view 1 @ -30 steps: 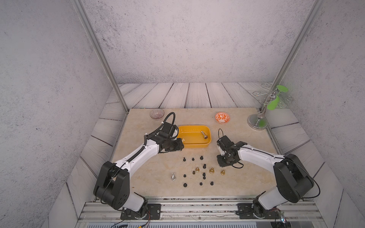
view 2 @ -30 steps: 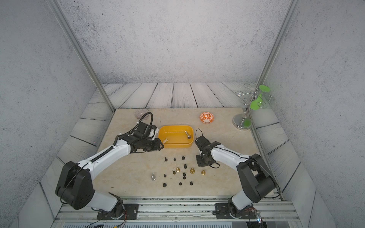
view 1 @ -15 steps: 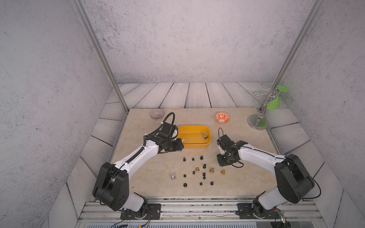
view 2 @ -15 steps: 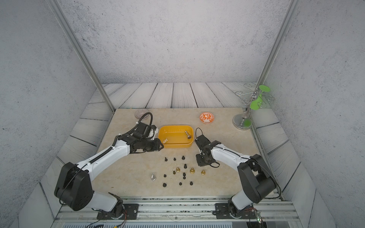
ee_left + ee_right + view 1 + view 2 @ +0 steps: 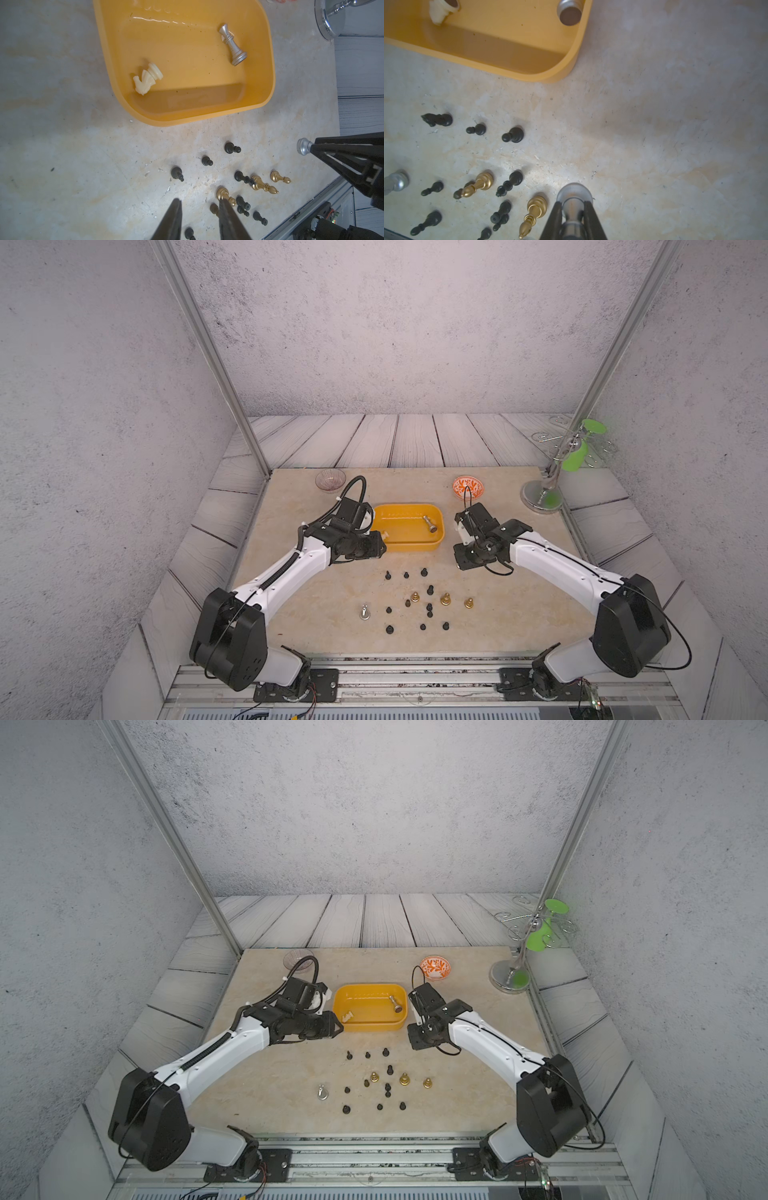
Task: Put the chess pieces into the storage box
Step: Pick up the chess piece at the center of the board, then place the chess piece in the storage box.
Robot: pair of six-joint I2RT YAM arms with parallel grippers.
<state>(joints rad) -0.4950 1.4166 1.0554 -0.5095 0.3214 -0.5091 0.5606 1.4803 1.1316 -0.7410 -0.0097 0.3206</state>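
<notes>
Grey textured walls (image 5: 395, 323) and pale planks (image 5: 415, 439) frame a beige stone surface (image 5: 498, 630). Both my arms reach fwd, wrists bent down, one each side of the yellow box (image 5: 409, 546). Right claw (image 5: 572, 204) is clamped on a silver piece (image 5: 574, 194), nr the box's corner. Left claw (image 5: 198, 202) has a narrow gap w/ nothing in it. Box holds a cream knight (image 5: 146, 79) + a second silver piece (image 5: 232, 46), both lying down. Other chess pieces (image 5: 430, 605), black & gold, sit on the surface btwn my arms.

The storage box (image 5: 187, 97) looks like glossy yellow plastic. The counter (image 5: 62, 145) is matt, scratched stone. The silver chess piece (image 5: 574, 195) shines like metal; black pieces (image 5: 515, 135) look matt.
</notes>
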